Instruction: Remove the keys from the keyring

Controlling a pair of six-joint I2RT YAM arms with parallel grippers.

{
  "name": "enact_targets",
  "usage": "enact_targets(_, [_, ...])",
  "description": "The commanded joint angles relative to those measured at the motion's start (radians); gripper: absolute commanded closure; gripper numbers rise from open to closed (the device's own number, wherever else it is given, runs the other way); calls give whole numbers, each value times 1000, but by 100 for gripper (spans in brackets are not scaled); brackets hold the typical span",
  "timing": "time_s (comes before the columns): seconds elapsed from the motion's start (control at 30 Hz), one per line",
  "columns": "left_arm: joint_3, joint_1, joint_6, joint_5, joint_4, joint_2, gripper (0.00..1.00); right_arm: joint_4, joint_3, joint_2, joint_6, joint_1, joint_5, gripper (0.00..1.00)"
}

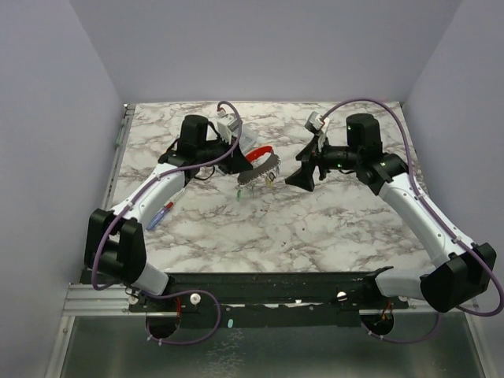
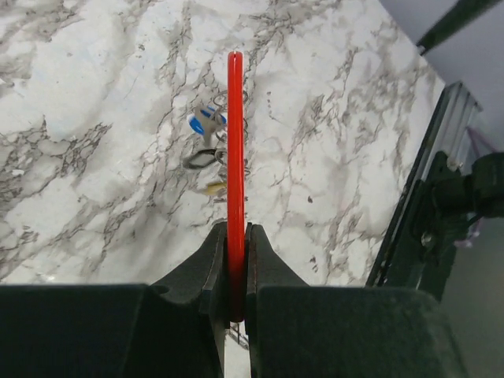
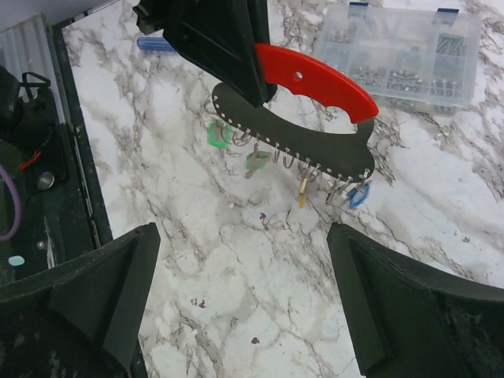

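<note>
Red-fobbed keyring (image 3: 315, 79), coloured keys (image 3: 256, 160), in pinch of left gripper (image 2: 236, 240); right gripper (image 3: 244, 268) wide.

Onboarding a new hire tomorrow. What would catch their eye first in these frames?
The keyring's red fob, clamped edge-on in the left gripper, held up over the far middle of the marble table. Under it hangs a dark curved plate with the keys, tagged green, yellow and blue, dangling in a row. The right gripper faces it, wide open and empty.
</note>
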Motion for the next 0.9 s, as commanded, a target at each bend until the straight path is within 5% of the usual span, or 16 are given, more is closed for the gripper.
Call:
enact_targets(0.0, [64,-29,368,-14,-246,-107,100,-43,13,-21,-39,-15,-88,0])
enact_targets(0.33, [63,-132,628,22,-409,-196,100,-187,89,40,-204,3,-217,0])
enact_targets(0.7, [149,-262,848,57,-626,-150,100,-278,81,137,-276,86,-206,18])
enact_targets(0.87, [155,-278,853,71,-631,-137,100,-311,83,154,-310,143,-188,34])
